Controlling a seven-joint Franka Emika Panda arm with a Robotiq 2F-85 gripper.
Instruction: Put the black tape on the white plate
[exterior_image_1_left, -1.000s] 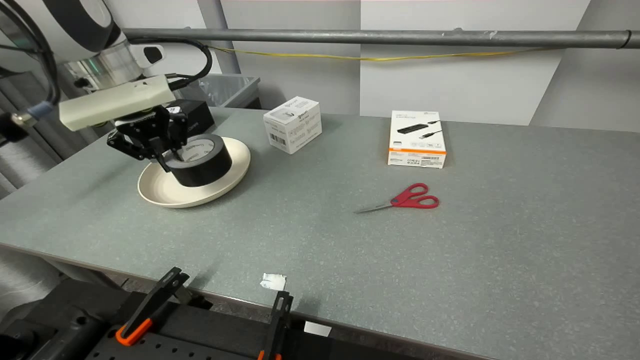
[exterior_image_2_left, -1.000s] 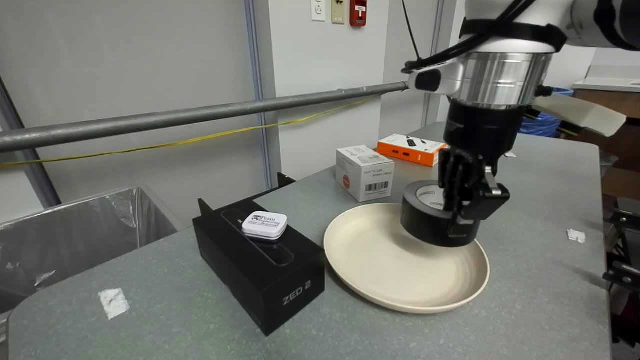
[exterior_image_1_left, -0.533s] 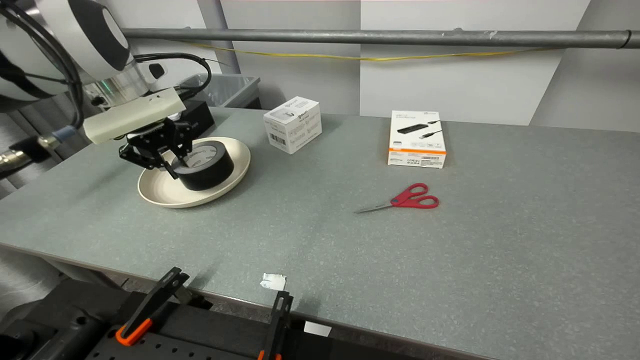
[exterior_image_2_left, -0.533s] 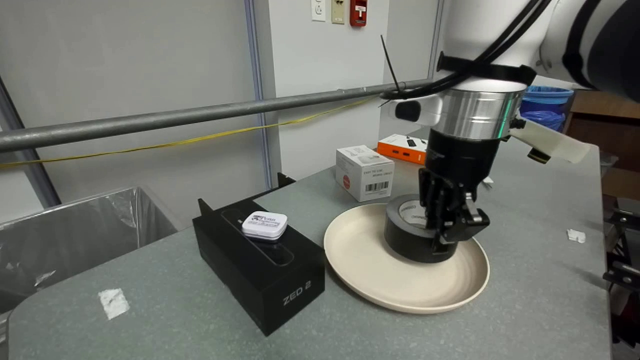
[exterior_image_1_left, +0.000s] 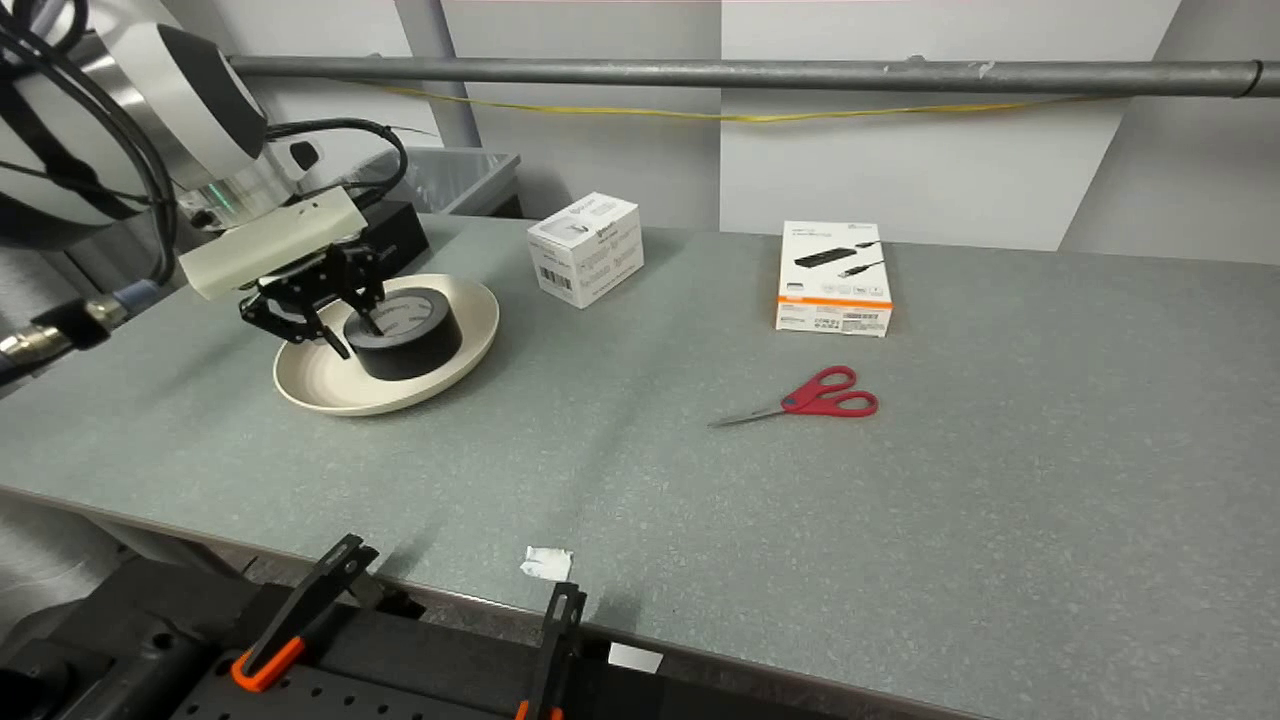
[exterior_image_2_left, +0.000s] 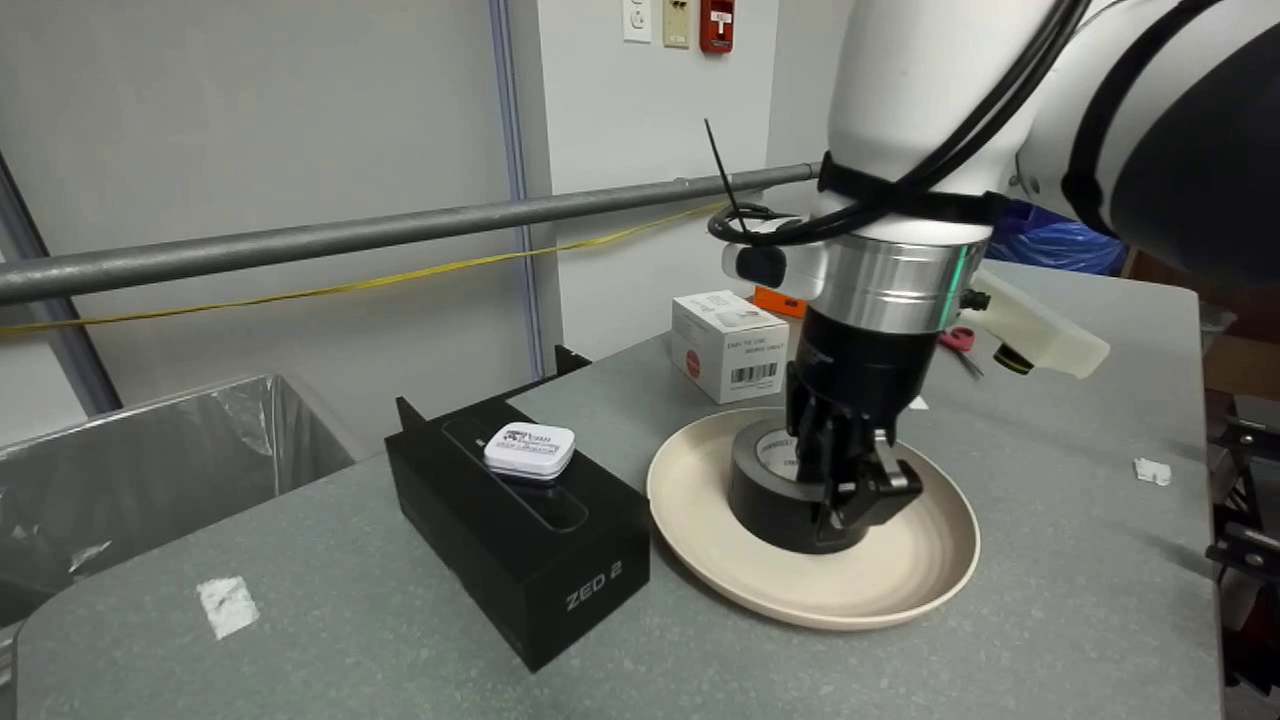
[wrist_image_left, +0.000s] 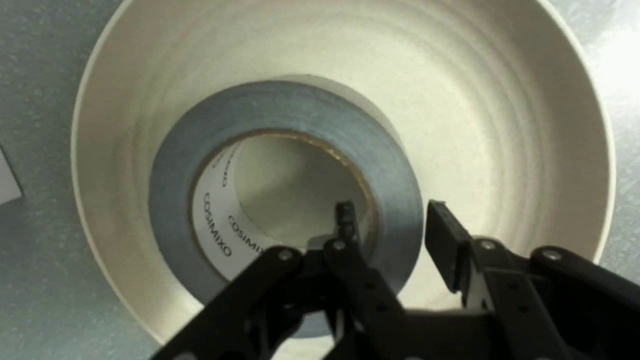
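Lower than a second ago and closer to the black box (exterior_image_2_left: 590, 555), black tape (exterior_image_2_left: 770, 512) sits within the raised rim of the white plate (exterior_image_2_left: 900, 575), the robot's arm (exterior_image_2_left: 900, 90) bent over it. In both exterior views the arm, too, sits lower than before. One jaw of the gripper (wrist_image_left: 390, 207) stands inside the roll's core (wrist_image_left: 215, 225), printed "COSIMIXO," and the other outside; the jaws are spread astride the tape's wall, a gap showing on the core side in the wrist view. Whether the outer jaw touches the roll cannot be told. Cream plate shows through the ring.

In an exterior view, the plate rests toward the left edge of the gray surface (exterior_image_1_left: 950, 520). Past the surface's back edge, a gray bin (exterior_image_2_left: 325, 428) holds a clear liner (exterior_image_2_left: 200, 440). Just beside the plate lies the black box, lettered "ZED 2," with a small white case (exterior_image_2_left: 530, 450) on top; both keep their places. A white box (exterior_image_1_left: 585, 255) and an orange-and-white box (exterior_image_1_left: 830, 280) stand nearer the back edge, and a white scrap (exterior_image_1_left: 547, 563) lies by the front edge. Well in from the edges, red-handled scissors (exterior_image_2_left: 957, 339) are now visible past the arm in an exterior view, hidden there a second ago.
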